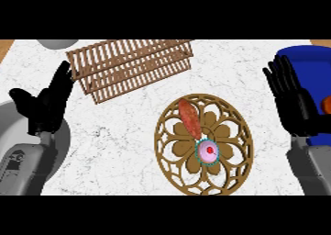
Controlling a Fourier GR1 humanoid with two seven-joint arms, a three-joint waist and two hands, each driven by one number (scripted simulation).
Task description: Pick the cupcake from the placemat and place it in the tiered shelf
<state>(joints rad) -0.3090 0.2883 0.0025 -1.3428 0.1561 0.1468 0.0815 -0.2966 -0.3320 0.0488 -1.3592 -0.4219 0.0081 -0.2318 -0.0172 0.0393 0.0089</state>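
The cupcake (208, 151) sits on the round brown placemat (169, 133), touching the lower end of a reddish sausage-like item (189, 118), so a careless grasp could well knock that item or drag the mat. Both the left hand (47, 104) and right hand (290, 97) rest with fingers straight, holding nothing. The slatted wooden tiered shelf (130, 64) lies well apart on the marbled surface (113, 137) with nothing visible in it.

Bright, even light on the white counter (127, 137), shadows faint, no glare.
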